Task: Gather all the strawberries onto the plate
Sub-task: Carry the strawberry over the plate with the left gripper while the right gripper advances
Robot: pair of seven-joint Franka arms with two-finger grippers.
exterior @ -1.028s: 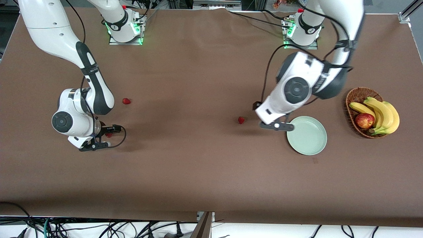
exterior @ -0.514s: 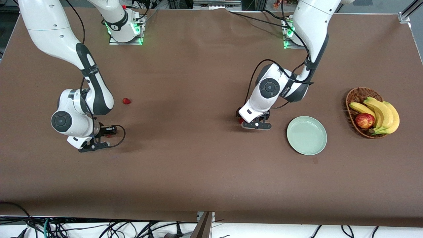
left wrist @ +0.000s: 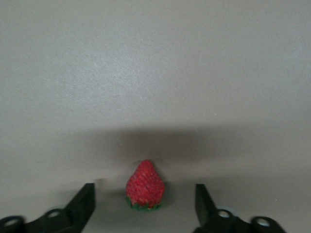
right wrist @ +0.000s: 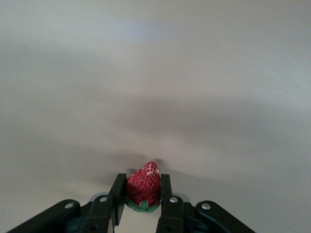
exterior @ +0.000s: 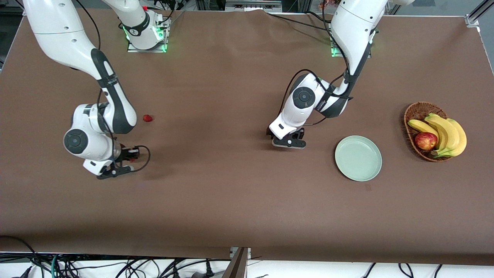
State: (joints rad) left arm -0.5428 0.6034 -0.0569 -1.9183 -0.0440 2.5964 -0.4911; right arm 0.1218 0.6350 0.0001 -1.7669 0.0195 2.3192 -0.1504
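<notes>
Right fingers (right wrist: pixel 116 194) pinch a strawberry (right wrist: pixel 144 187); basket (exterior: pixel 415 112) beside plate (exterior: pixel 358 158).

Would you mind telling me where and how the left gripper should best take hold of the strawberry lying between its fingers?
Grip the strawberry across its broad middle, just above the green cap, coming straight down. It lies on the table with its tip pointing away from the left gripper, whose open fingers already flank its two widest sides, so closing there should probably hold it.
</notes>
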